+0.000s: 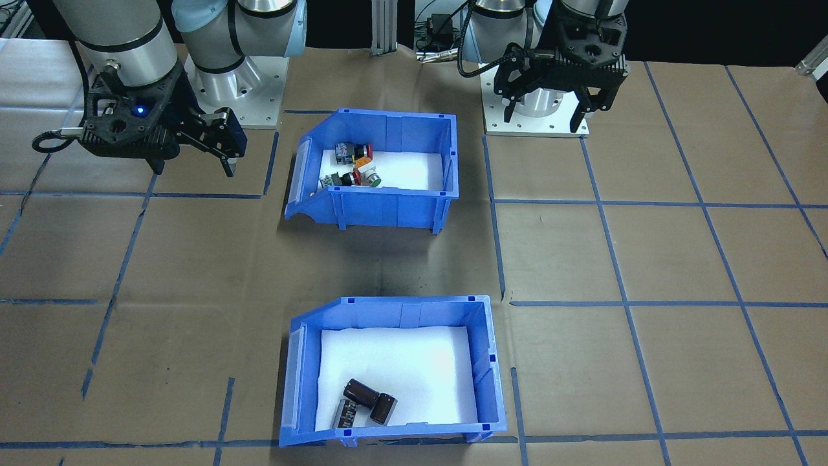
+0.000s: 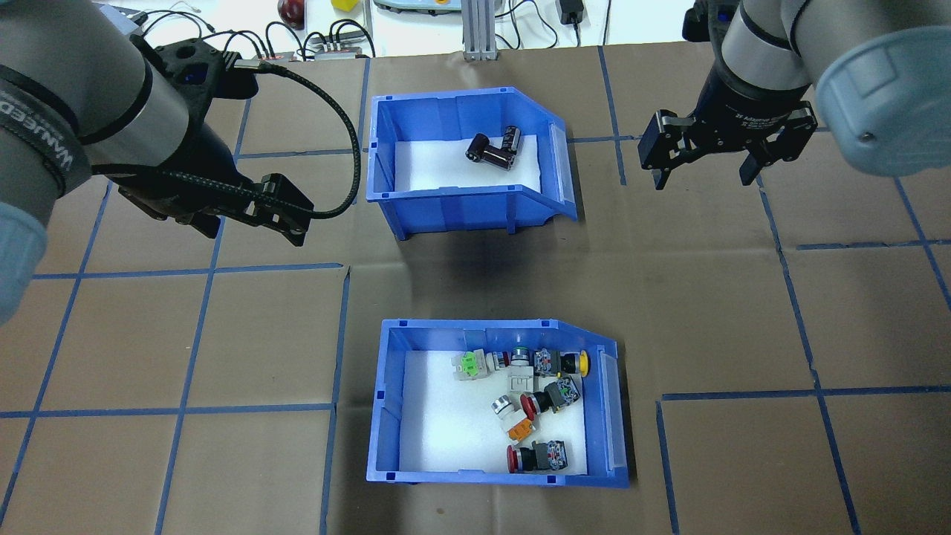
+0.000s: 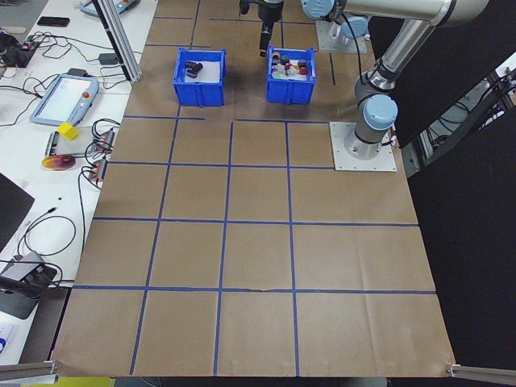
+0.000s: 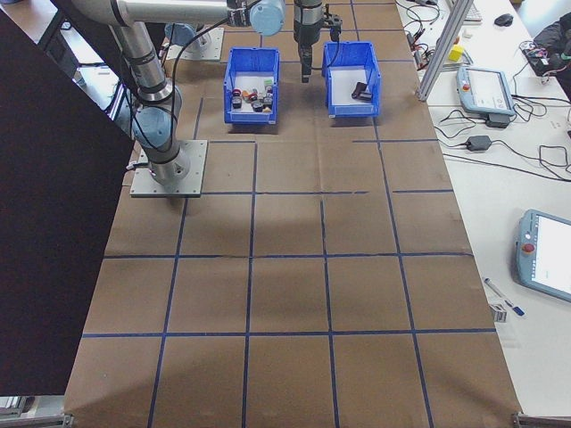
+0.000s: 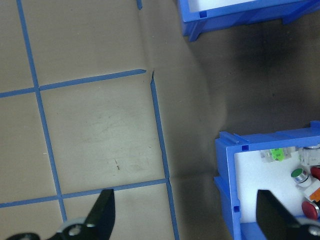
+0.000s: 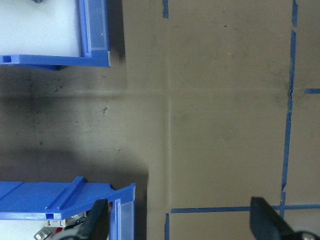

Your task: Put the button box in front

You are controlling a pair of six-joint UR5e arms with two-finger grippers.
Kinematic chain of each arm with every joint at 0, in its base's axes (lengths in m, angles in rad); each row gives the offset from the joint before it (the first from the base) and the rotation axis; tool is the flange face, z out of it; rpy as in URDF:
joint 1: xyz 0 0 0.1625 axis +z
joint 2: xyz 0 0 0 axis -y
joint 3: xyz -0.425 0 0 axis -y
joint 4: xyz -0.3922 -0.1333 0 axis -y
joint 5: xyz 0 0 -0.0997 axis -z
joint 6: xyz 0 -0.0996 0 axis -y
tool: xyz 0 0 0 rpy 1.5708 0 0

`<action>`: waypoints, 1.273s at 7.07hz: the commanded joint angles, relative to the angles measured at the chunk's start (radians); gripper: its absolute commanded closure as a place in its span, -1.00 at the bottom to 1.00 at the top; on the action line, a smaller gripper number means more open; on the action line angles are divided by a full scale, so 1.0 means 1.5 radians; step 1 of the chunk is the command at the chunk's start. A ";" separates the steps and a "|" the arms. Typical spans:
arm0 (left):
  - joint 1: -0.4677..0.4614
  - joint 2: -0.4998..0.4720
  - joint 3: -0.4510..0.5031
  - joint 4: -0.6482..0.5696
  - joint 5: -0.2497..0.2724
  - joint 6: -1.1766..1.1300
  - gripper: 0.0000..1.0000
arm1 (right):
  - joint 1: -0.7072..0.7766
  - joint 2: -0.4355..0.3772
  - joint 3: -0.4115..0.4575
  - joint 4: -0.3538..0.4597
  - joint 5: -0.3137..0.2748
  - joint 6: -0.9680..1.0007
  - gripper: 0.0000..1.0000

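The button box is a blue bin with a white liner and several coloured push buttons. It stands in the middle of the table on the robot's side, also seen as the button box, its open front towards the robot's right. My left gripper hovers open and empty to its left, farther out. My right gripper hangs open and empty to the right, beside the other bin. The left wrist view has the button box at lower right, and in the right wrist view the button box sits at lower left.
An identical blue bin with dark cylinders stands farther from the robot, in line with the button box. Brown paper with a blue tape grid covers the table. Arm base plates sit behind. Cables and a pendant lie on the side bench.
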 commanded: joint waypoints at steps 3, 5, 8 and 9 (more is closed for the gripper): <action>0.000 0.000 0.000 0.000 0.001 0.000 -0.99 | 0.000 0.000 -0.001 0.001 -0.006 -0.001 -1.00; 0.000 0.000 0.002 -0.007 0.007 0.003 -0.99 | 0.002 0.006 -0.005 0.000 -0.007 -0.017 -1.00; 0.002 -0.001 0.014 -0.010 0.026 0.006 -1.00 | 0.011 0.066 -0.072 0.003 -0.006 -0.192 -1.00; 0.004 -0.001 0.014 -0.010 0.026 0.006 -1.00 | 0.016 0.101 -0.094 0.004 -0.002 -0.287 -1.00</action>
